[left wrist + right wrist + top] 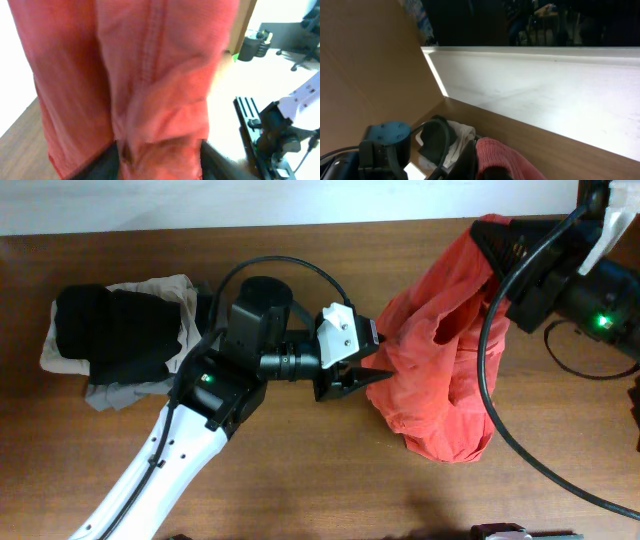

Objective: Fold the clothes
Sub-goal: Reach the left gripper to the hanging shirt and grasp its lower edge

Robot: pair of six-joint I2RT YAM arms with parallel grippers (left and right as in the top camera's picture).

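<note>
While the fold has not yet begun, the red-orange T-shirt (440, 370) hangs as a crumpled bundle right of centre in the overhead view. Its top corner is raised toward the upper right and its lower end hangs above the wooden table (300, 260).

The right gripper (498, 242) is at that upper right corner. Its jaws are closed on the fabric, and its wrist view shows red cloth bunched at the bottom of the frame.

The left gripper (372, 372) reaches in from centre frame to the shirt's left edge. In the left wrist view, cloth fills the picture and a fold sits between the two dark fingers (100, 167). Whether they pinch it or only stand around it, I cannot tell.

No crease is flat and no sleeve is laid out, so the job looks to be at its start. The shirt needs spreading before any fold.

A pile of black, beige and grey garments (120, 335) sits at the left of the frame, well apart from the shirt.

Bare wood lies along the lower centre and across the top centre. The table's far edge runs along the top of the frame, close behind the raised corner. A dark cable (487, 350) from the right arm drapes across the shirt's right side and could snag.
</note>
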